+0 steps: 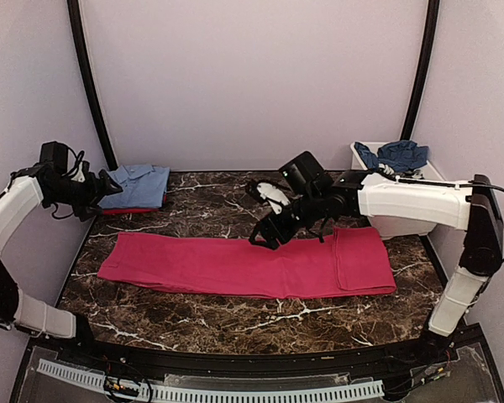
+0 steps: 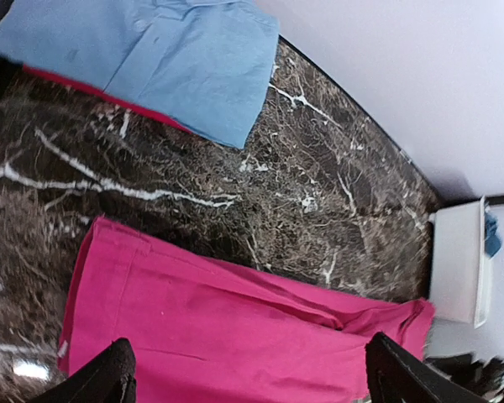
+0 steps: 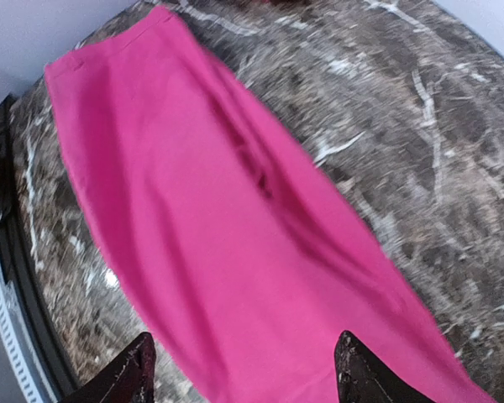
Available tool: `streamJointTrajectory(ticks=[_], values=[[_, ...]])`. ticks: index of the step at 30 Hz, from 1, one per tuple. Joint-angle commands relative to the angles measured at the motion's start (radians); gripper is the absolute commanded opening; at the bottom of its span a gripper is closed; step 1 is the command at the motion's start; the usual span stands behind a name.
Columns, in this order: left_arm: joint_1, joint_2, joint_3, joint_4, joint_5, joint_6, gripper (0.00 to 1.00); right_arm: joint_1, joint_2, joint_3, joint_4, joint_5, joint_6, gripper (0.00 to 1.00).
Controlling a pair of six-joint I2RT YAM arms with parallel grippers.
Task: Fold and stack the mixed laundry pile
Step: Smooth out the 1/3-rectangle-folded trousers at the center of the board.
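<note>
L hand (image 2: 250, 374) open wide, empty, by folded blue shirt (image 1: 137, 185); R hand (image 3: 244, 369) open, empty, above flat pink garment (image 1: 235, 264).

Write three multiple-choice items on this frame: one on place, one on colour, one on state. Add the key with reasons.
1. Where on the table does the folded light blue shirt lie?
A. near right corner
B. far left corner
C. dead centre

2. What colour is the cloth in the white tub?
A. dark blue
B. yellow
C. green

3. The right gripper, above the pink garment, is:
A. shut on the pink garment
B. shut on the shirt
C. open, holding nothing

Key:
1. B. The top view shows the shirt at the back left, beside the left arm.
2. A. Dark blue fabric shows above the tub's rim.
3. C. The right wrist view shows both fingers spread apart, with the garment lying flat below them.
</note>
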Motion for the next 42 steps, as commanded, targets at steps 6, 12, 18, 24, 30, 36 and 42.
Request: streamJointTrajectory(ticks=[6,12,18,24,30,36,42], values=[[-0.365,0.245,0.199,0.050,-0.205,0.512,0.88,-0.130,0.275,0.246,-0.059,-0.041,-0.116,0.63],[-0.429,0.377,0.240,0.088,-0.142,0.791,0.73,-0.129,0.372,0.298,-0.073,-0.191,-0.161,0.52],[-0.479,0.506,0.271,0.055,-0.224,0.964,0.54,-0.108,0.395,0.238,-0.062,-0.249,-0.160,0.34],[-0.526,0.574,0.245,0.091,-0.247,1.033,0.46,-0.063,0.366,0.159,-0.030,-0.190,-0.159,0.12],[-0.577,0.533,0.148,0.153,-0.232,1.059,0.51,0.001,0.328,0.093,-0.013,-0.069,-0.172,0.00],[-0.588,0.449,0.039,0.268,-0.188,1.087,0.55,0.043,0.343,0.045,0.019,0.087,-0.160,0.00],[-0.658,0.444,0.030,0.374,-0.136,1.142,0.45,0.056,0.355,0.004,0.064,0.120,-0.143,0.00]])
